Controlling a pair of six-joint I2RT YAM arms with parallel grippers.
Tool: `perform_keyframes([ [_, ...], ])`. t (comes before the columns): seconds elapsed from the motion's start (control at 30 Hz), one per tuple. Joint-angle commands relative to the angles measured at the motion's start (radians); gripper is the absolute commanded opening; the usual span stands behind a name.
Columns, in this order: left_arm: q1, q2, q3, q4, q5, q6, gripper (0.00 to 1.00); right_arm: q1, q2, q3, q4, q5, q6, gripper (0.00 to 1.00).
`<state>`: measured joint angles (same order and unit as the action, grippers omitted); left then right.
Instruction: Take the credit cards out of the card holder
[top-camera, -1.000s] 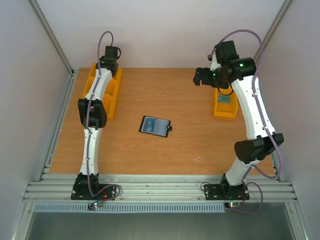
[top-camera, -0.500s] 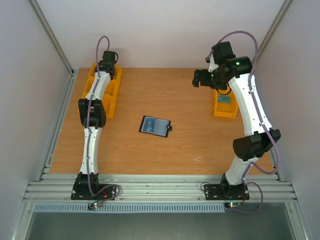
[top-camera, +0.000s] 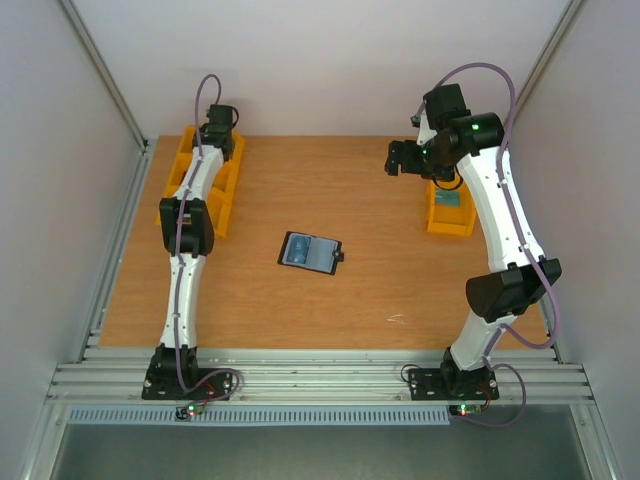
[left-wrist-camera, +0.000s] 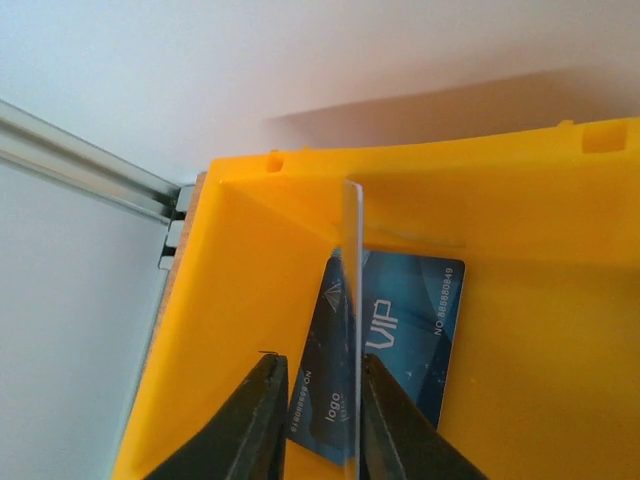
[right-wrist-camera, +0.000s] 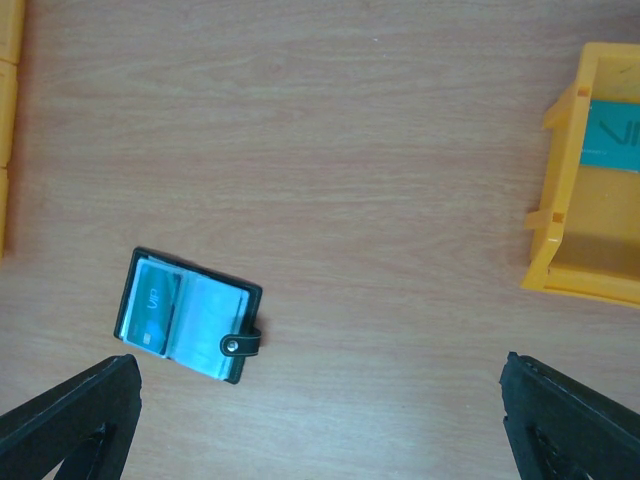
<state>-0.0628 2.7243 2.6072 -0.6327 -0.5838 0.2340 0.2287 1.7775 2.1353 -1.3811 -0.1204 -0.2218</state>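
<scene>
**Left arm reaches lower over its bin; one card still in the holder**

The card holder (top-camera: 310, 252) lies open at mid-bench with its inner panels up, unmoved over the last second. Its long axis runs left to right, slightly tilted, and the snap tab (top-camera: 340, 257) points toward the right arm's side. A teal card (right-wrist-camera: 150, 305) sits in its left panel, so the job looks unfinished. The left hand (left-wrist-camera: 320, 365) has moved lower over the left bin (left-wrist-camera: 560, 330). A pale card (left-wrist-camera: 352, 290) stands edge-on between its fingers, above a blue card (left-wrist-camera: 400, 340). The hand no longer pinches it. The right hand (right-wrist-camera: 318, 370) hangs spread wide, high over the bench (right-wrist-camera: 380, 150).
</scene>
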Motion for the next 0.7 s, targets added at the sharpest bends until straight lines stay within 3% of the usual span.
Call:
perform_keyframes([
  [0.0, 0.000, 0.035, 0.034, 0.051, 0.011, -0.017, 0.25, -0.005, 0.008, 0.024, -0.013, 0.004, -0.013, 0.99],
  [0.07, 0.000, 0.032, 0.035, 0.059, 0.017, -0.018, 0.33, -0.005, 0.008, 0.024, -0.012, 0.002, -0.013, 0.99],
  [0.33, 0.001, -0.023, 0.030, 0.033, 0.097, -0.064, 0.52, -0.005, 0.008, 0.024, -0.015, -0.007, -0.013, 0.99],
  [0.67, 0.000, -0.215, -0.014, 0.027, 0.249, -0.058, 0.78, -0.005, -0.037, 0.005, 0.029, -0.079, -0.018, 0.98],
])
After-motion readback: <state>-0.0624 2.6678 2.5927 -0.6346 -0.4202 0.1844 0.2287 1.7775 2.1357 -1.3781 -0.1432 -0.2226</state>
